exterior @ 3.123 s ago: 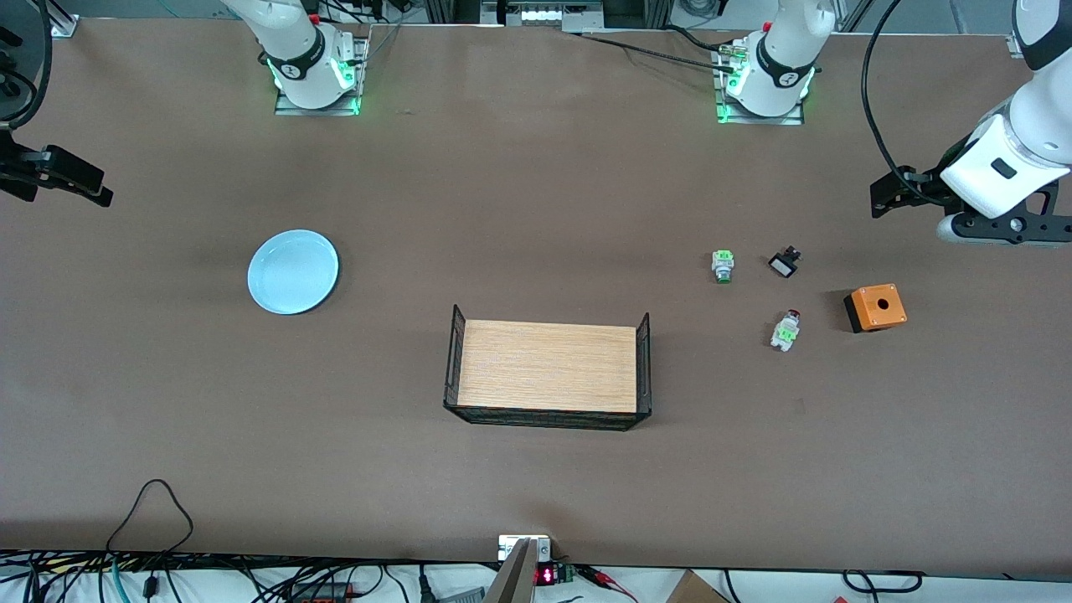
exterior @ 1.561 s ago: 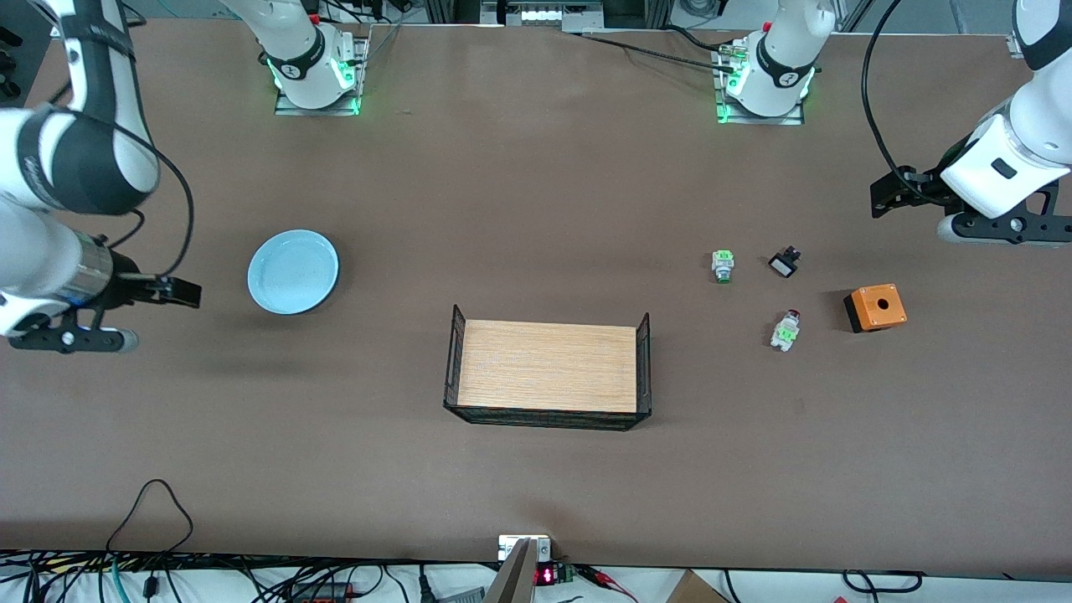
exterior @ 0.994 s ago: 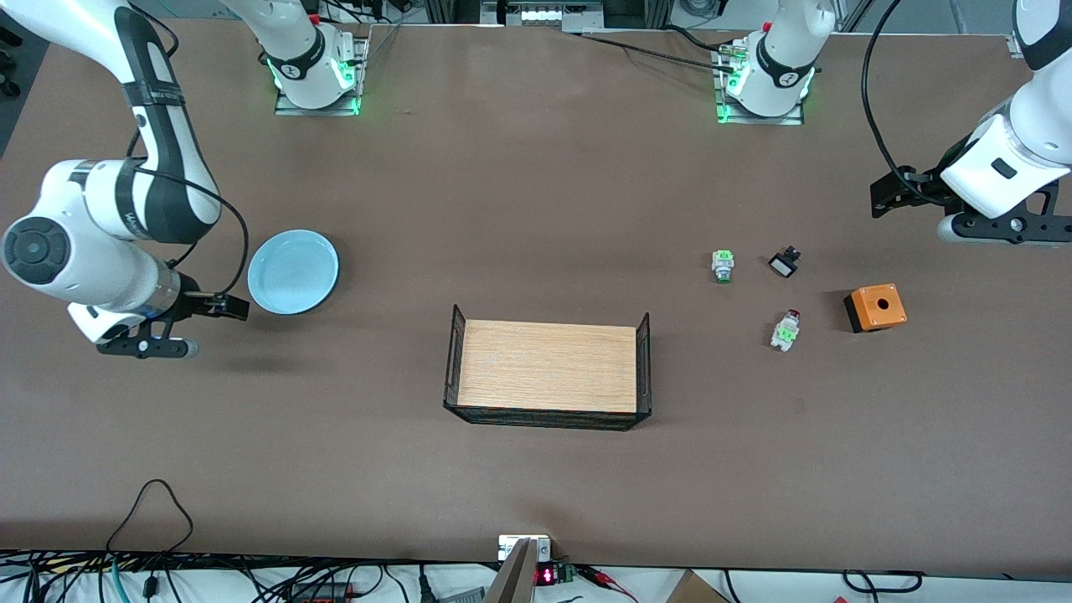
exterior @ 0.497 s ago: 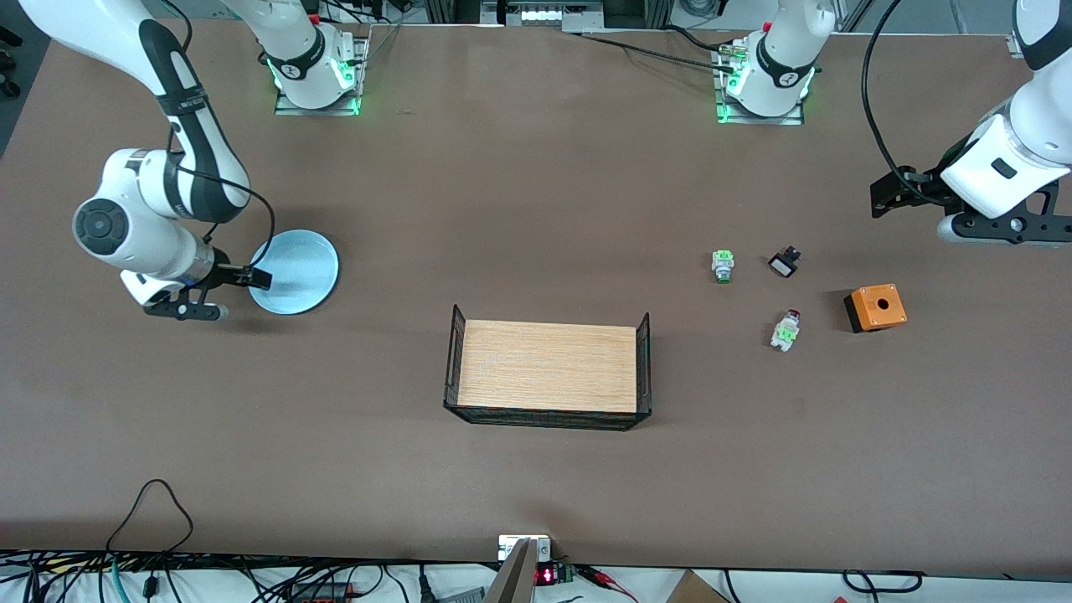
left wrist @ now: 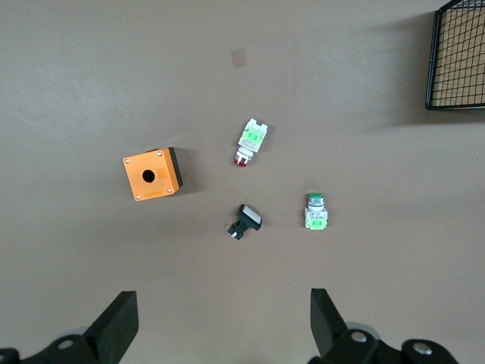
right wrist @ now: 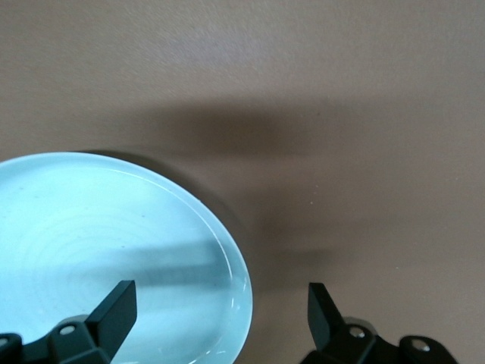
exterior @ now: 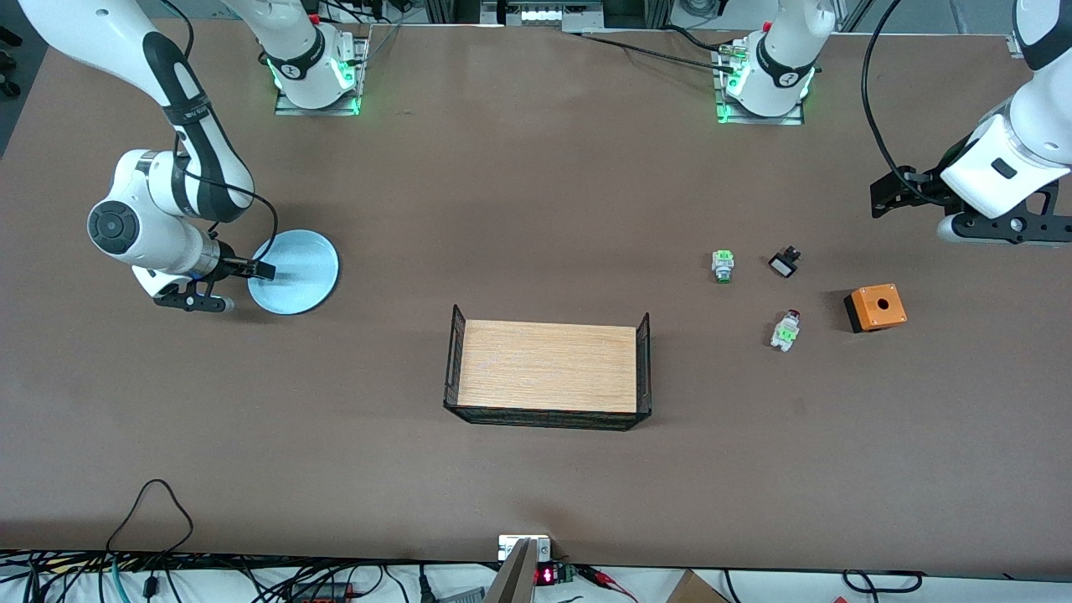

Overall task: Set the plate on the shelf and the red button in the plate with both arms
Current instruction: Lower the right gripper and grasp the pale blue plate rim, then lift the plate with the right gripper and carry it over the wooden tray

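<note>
moved since earlier: my right gripper [exterior: 261,270], fingers apart, now over the plate [exterior: 301,272] rim; left gripper [exterior: 879,199] waits released; plate, red button [exterior: 785,329] still unplaced.

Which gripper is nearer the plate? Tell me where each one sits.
Right. The right gripper is open at the plate's rim, at the right arm's end of the table. The left gripper waits, open, near the left arm's end, far from the plate.
</note>
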